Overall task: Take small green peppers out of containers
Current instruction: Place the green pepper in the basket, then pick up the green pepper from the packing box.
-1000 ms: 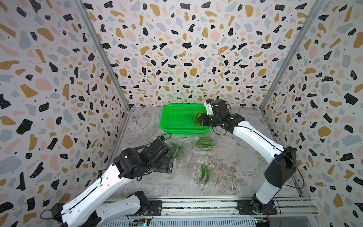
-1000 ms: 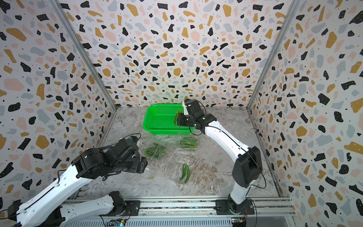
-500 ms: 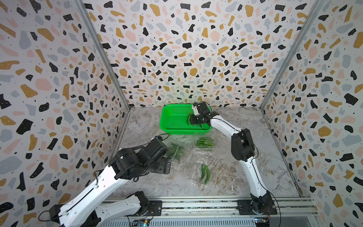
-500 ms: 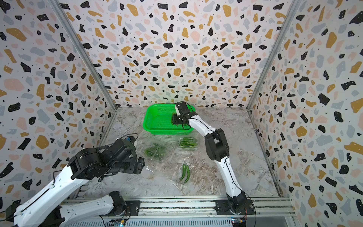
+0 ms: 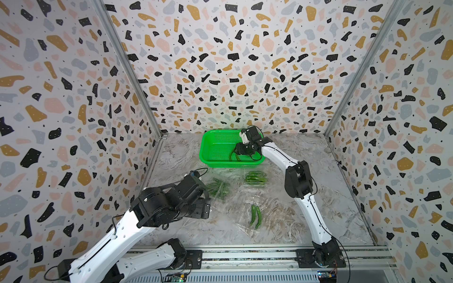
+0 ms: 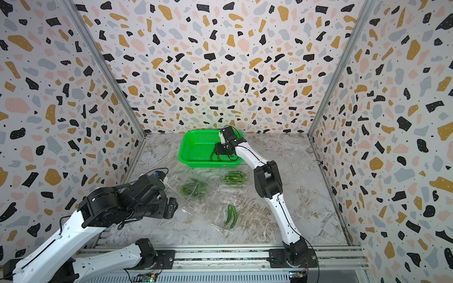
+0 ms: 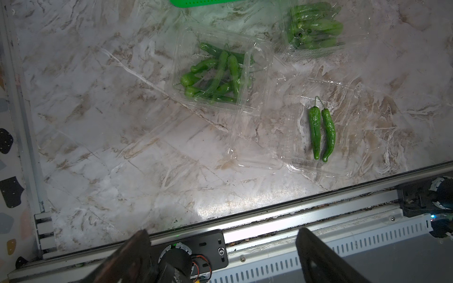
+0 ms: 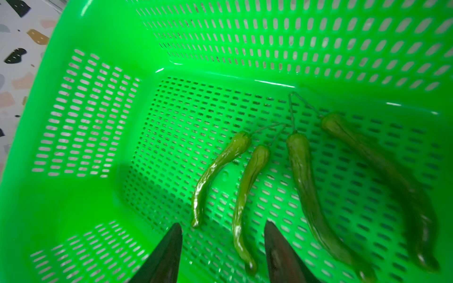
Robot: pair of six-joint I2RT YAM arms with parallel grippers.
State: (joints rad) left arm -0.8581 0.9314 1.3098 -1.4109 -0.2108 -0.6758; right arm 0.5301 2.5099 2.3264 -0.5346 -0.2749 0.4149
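My right gripper [image 8: 223,225] is open, low inside the green basket [image 8: 98,110]. Several small green peppers [image 8: 245,196] lie loose on the basket floor, one of them between the fingers, untouched. In both top views the right gripper [image 5: 235,155] reaches into the basket's near right corner. On the table lie three clear containers: one holds a heap of peppers [image 7: 218,73], one is packed full [image 7: 313,27], and an opened one [image 7: 343,147] holds two peppers [image 7: 321,132]. My left gripper [image 7: 221,232] is open and empty, hovering at the front left, apart from the heaped container [image 5: 218,190].
The basket [image 5: 208,139] stands against the back wall. Patterned walls close off the left, back and right. A metal rail [image 5: 245,256] with both arm bases runs along the table's front edge. The right arm's elbow [image 5: 297,181] hangs beside the packed container [image 5: 255,177].
The right gripper swung from the basket's right rim down into the basket and opened, letting go of the peppers it carried. The left arm has hardly moved.
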